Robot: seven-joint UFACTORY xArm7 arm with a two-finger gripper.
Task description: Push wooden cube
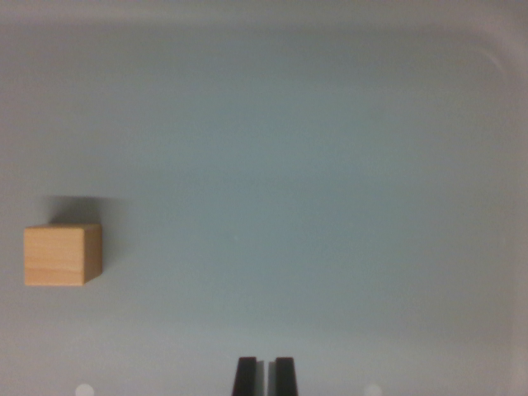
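A light wooden cube (62, 254) rests on the pale grey floor of a tray at the wrist view's left, casting a soft shadow above it. My gripper (264, 377) shows at the bottom centre as two black fingertips standing close together with only a thin gap between them, holding nothing. The cube lies well to the left of the fingertips and somewhat above them, apart from them.
The tray's raised rim (495, 62) curves round the upper right corner and runs along the top and right side. Two small pale spots (373, 389) sit at the bottom edge on either side of the fingers.
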